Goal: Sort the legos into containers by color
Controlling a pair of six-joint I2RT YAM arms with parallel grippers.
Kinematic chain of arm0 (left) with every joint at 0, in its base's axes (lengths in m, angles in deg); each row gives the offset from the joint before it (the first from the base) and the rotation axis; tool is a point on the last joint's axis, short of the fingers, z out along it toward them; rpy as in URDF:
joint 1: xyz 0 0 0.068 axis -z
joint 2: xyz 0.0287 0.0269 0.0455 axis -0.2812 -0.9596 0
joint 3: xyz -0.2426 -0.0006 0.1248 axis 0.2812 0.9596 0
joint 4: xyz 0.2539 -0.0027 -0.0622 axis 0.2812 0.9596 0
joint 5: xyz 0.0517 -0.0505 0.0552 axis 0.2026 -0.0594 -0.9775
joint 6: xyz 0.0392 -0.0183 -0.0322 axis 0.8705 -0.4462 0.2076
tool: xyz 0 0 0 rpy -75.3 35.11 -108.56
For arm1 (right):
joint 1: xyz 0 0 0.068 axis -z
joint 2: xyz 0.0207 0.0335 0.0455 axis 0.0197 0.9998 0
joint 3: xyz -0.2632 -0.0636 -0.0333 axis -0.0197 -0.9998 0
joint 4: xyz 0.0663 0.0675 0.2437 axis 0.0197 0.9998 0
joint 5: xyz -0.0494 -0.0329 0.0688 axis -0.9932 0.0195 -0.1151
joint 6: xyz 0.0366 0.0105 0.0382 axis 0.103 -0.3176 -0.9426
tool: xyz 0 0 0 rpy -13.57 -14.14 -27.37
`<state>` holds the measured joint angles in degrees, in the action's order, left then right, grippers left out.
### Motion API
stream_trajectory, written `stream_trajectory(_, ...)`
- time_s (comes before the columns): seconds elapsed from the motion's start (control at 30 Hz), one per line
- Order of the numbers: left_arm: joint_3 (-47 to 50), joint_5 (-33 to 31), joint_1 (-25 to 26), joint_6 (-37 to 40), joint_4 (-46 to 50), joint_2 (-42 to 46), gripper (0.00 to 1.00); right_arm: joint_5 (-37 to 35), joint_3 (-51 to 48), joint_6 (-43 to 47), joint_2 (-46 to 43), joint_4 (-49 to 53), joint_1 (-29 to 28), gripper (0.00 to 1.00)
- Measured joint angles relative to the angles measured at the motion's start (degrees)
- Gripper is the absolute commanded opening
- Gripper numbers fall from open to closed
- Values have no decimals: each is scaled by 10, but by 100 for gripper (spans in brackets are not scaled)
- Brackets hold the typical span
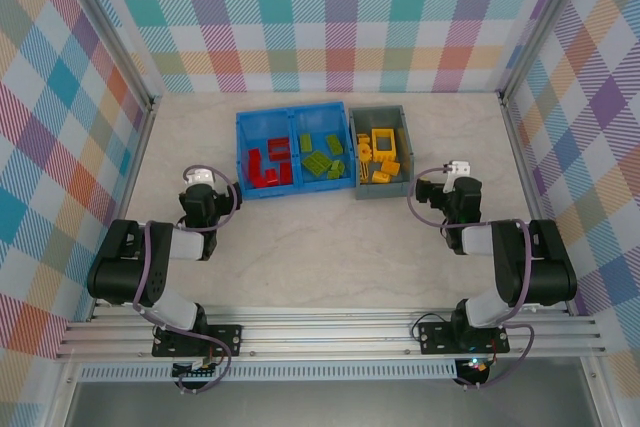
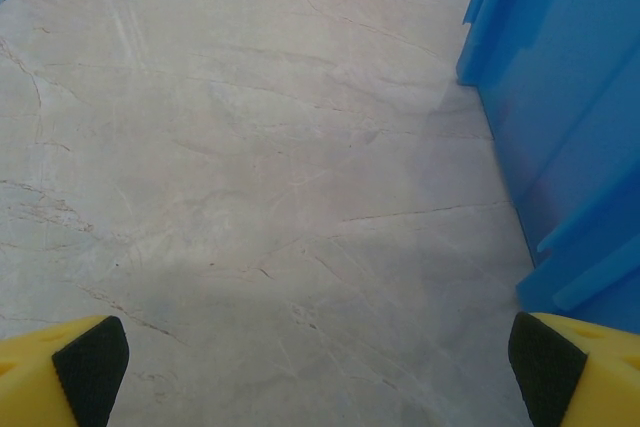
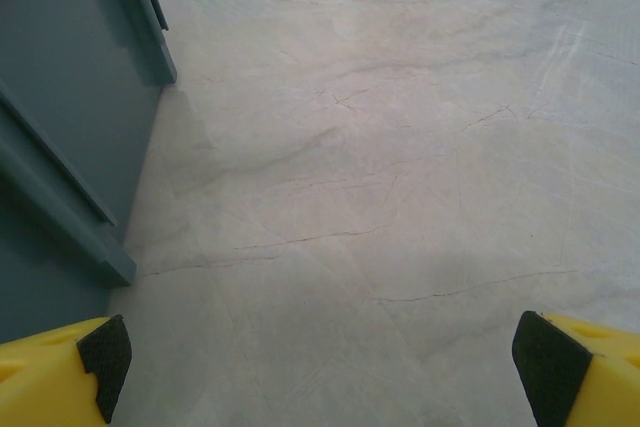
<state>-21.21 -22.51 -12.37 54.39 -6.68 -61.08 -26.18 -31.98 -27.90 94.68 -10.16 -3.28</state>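
Observation:
In the top view the blue bin (image 1: 243,152) holds red legos (image 1: 268,167) in its left compartment and lime green legos (image 1: 322,158) in its right one. Beside it on the right, the grey bin (image 1: 403,123) holds yellow legos (image 1: 379,156), a hollow square frame among them. My left gripper (image 1: 200,190) rests low on the table left of the blue bin, open and empty; the left wrist view (image 2: 318,367) has the blue bin wall (image 2: 570,117) at its right. My right gripper (image 1: 440,185) sits right of the grey bin, open and empty, with the grey bin wall (image 3: 60,147) on the left of its wrist view (image 3: 318,367).
Marbled tabletop (image 1: 320,257) spreads between the arms and in front of the bins. Checkered walls with metal posts (image 1: 150,102) enclose the table on three sides. An aluminium rail (image 1: 330,332) carries both arm bases along the near edge.

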Motion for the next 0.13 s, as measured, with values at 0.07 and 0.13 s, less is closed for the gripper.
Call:
stream_trajectory(0.07,0,0,0,0,0,0,100,0,0,0,0,0,0,100)
stream_trajectory(0.13,0,0,0,0,0,0,100,0,0,0,0,0,0,100)
